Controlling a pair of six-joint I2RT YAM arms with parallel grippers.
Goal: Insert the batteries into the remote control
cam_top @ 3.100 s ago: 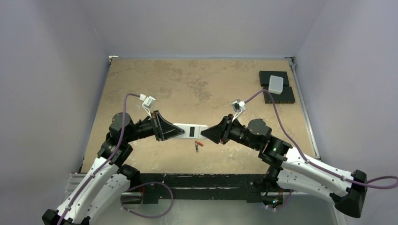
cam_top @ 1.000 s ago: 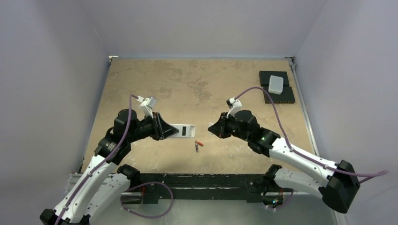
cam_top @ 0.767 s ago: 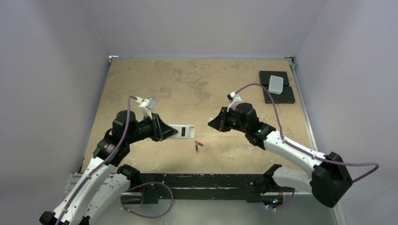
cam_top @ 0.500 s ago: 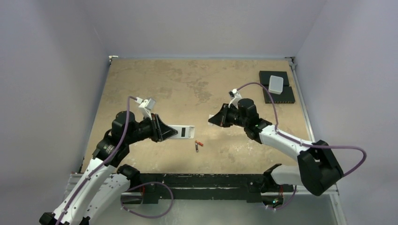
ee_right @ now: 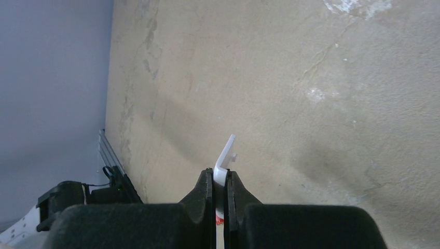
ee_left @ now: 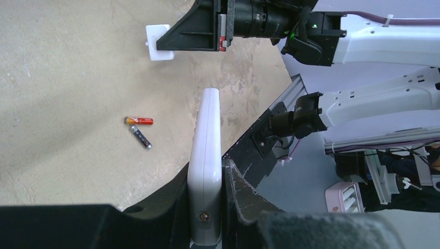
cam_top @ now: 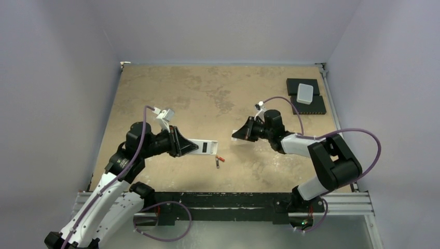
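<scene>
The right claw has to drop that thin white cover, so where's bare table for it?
The far half of the tan tabletop, along the grey back wall, is bare, left of the white box on black pads. Crowded: centre front, around the white slab remote control and two batteries, one red and one dark.

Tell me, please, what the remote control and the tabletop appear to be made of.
Remote control: smooth white plastic, judging by rounded edges and sheen. Tabletop: matte tan board, perhaps laminate or worn wood; its blotchy mottling leaves that open.

table [cam_top: 207,88] tan, mottled | batteries [cam_top: 220,158] near front | black pads [cam_top: 311,107] far right
</scene>
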